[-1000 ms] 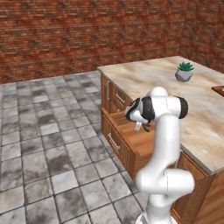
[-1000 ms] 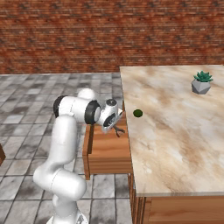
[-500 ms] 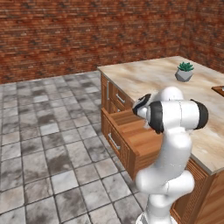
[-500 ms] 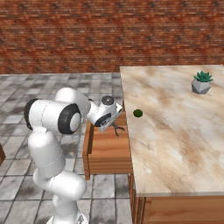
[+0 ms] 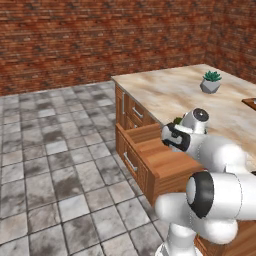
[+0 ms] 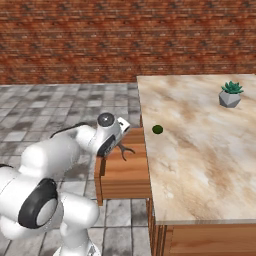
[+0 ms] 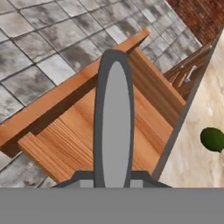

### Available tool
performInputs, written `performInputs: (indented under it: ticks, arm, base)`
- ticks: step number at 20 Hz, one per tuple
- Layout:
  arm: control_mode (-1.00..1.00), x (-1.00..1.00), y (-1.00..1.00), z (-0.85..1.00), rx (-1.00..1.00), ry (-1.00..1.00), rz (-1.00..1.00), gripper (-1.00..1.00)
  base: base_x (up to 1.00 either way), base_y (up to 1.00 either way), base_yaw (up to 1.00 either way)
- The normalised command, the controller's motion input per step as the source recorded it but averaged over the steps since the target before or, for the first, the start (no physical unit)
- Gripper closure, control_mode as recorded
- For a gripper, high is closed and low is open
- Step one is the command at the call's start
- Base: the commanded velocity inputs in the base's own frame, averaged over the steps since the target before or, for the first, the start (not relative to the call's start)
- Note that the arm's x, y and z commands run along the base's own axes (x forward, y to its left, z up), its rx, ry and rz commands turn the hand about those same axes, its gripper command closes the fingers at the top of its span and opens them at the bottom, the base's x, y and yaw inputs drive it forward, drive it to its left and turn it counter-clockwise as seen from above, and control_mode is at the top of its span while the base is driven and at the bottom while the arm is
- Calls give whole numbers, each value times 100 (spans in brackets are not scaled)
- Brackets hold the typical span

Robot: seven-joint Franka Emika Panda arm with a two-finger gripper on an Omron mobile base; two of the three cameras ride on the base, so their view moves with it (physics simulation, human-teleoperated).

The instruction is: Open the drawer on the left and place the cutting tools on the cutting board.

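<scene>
At the left, the drawer (image 5: 142, 160) is seen pulled well out from the island, so the opening step can be judged done. In the hand view the visible part of its wooden floor is bare. Just above its inner end, close against the counter edge, the gripper (image 6: 120, 146) is held with its fingers drawn close together, pinching a cutting tool (image 6: 124, 151). From the right base camera it reads as the scissor-like one, with forked dark ends hanging below the hand. In the hand view the same piece is seen as a long grey blade rising from between the fingers. The second tool cannot be made out anywhere.

Further right, a small green fruit (image 6: 157, 129) is seen on the marble counter (image 6: 200, 160), and a potted plant (image 6: 230, 94) near the far corner. The brown sliver at the far right edge of the left base view is probably the cutting board (image 5: 251, 103), well apart from the hand. Nothing can be judged as placed on it yet; both tools are left to be carried across
</scene>
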Motion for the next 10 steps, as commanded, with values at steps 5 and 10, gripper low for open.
performInputs:
  ticks: [5,10]
  arm:
    - [-100,-91,44,84,0,-2,0,100]
    - [-100,-85,68,99,0,0,0,100]
  base:
    - [0,0,0]
    - [0,0,0]
